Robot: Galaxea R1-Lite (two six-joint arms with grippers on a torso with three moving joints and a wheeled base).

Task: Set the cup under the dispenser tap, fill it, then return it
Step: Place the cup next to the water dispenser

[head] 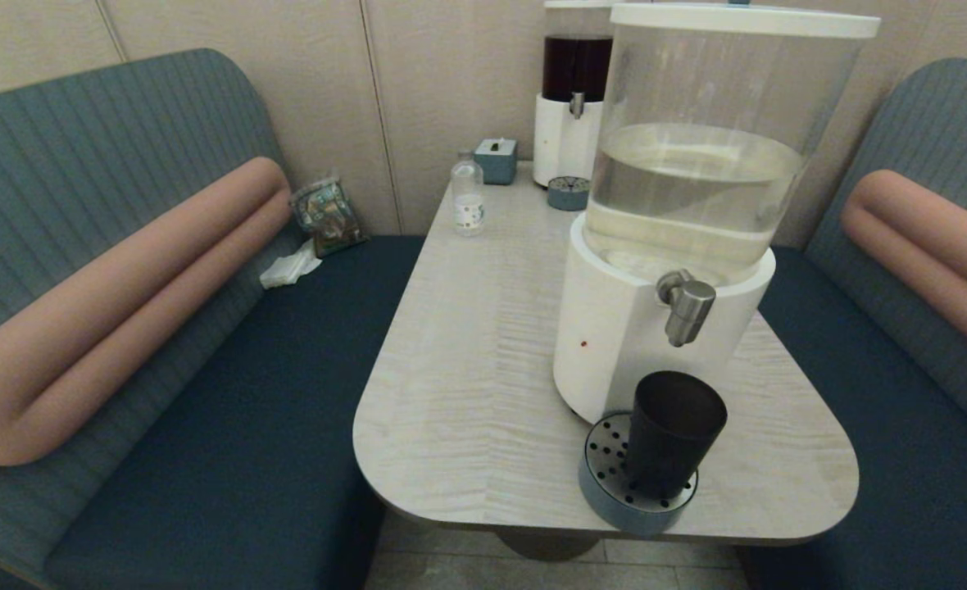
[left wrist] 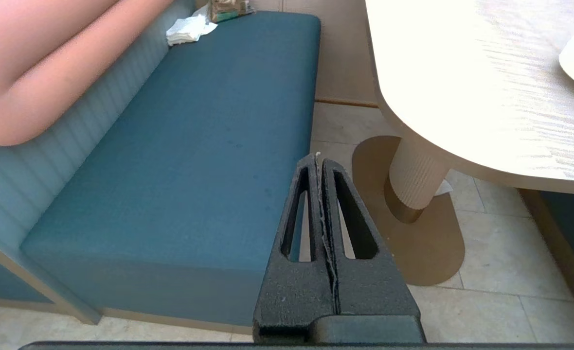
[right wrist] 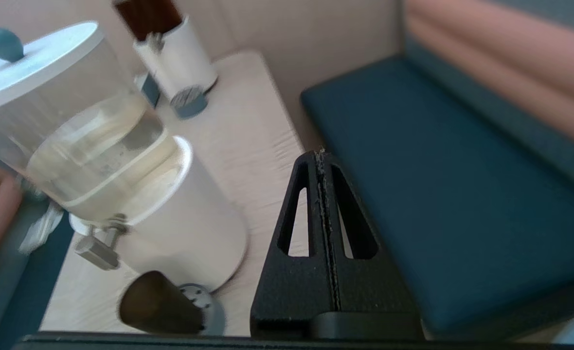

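Observation:
The dark tapered cup (head: 672, 430) stands upright on a round perforated drip tray (head: 606, 483) at the table's near edge, directly below the brushed-silver dispenser tap (head: 685, 306) of the big clear-tank dispenser (head: 696, 172). The right wrist view also shows the cup (right wrist: 158, 304) and the tap (right wrist: 97, 248). My right gripper (right wrist: 321, 154) is shut and empty, hanging to the right of the table over the bench, apart from the cup. My left gripper (left wrist: 317, 158) is shut and empty, low beside the table's left edge over the floor. Neither gripper appears in the head view.
A second dispenser with dark liquid (head: 574, 90) stands at the table's back with its own drip tray (head: 568, 193). A small clear bottle (head: 467, 197) and a tissue box (head: 496, 160) are nearby. Blue benches (head: 229, 426) flank the table (head: 467, 344); the table's pedestal (left wrist: 416, 180) is near my left gripper.

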